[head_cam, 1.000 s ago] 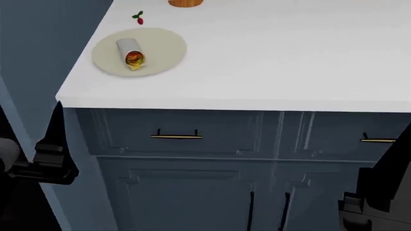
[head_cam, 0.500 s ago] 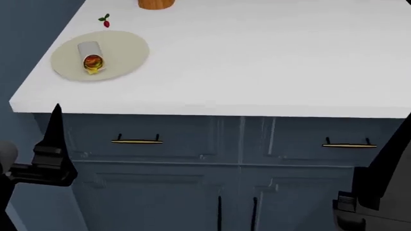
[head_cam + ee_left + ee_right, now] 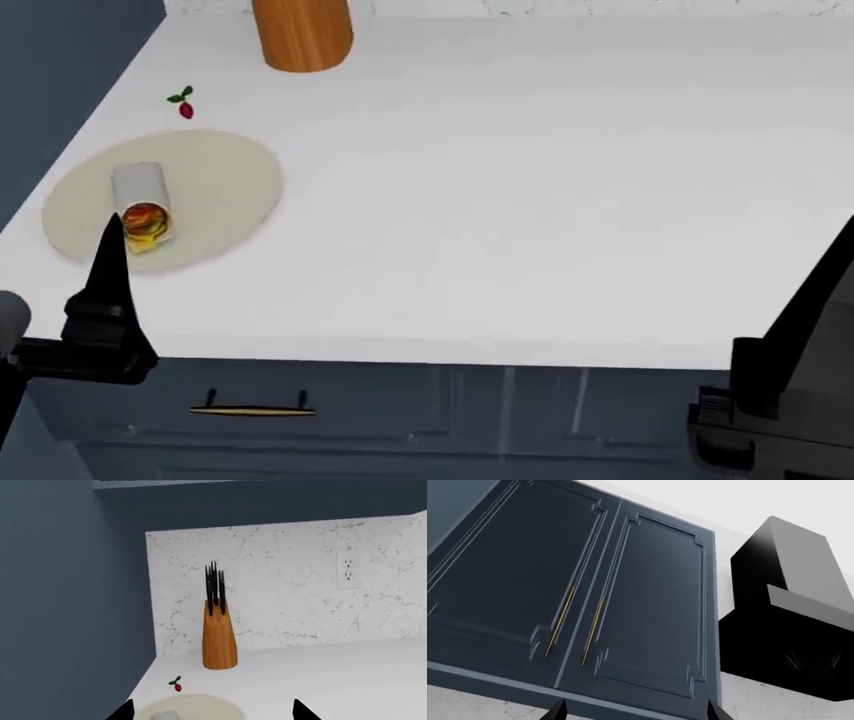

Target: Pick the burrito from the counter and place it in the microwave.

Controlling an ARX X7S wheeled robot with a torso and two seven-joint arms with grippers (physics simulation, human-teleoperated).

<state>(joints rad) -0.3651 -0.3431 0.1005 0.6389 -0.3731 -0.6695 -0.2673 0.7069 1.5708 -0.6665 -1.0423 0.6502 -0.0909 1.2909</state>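
Nearest the robot, the left pincer (image 3: 110, 250) stands low at the front edge of the table (image 3: 534, 220), its dark tapered finger pointing upward and overlapping the near rim of the plate (image 3: 220, 185) in the head view; in its wrist view the two tips sit well apart at the frame's lower edge, so it reads as released and carrying nothing. The right pincer (image 3: 634, 711) hangs off to the other side, below the table's front edge, aimed up at dark panelled wall cabinets (image 3: 594, 595) with thin brass bar handles; its tips likewise show spread and empty, which suits an arm parked out of the way while the left one takes the reach. Just beyond the left finger lies the burrito (image 3: 139, 200), a small pale rolled wrap resting on the flat beige round plate, its cut end with yellow, orange and red filling turned toward the robot. Behind the plate, apart from it, sits a tiny red cherry (image 3: 184, 107) with a green stem on the smooth white slab. Farthest back, a tapered wooden knife block (image 3: 219, 637) with black handles stands against the veined marble backsplash (image 3: 293, 590). No microwave shows in any view.
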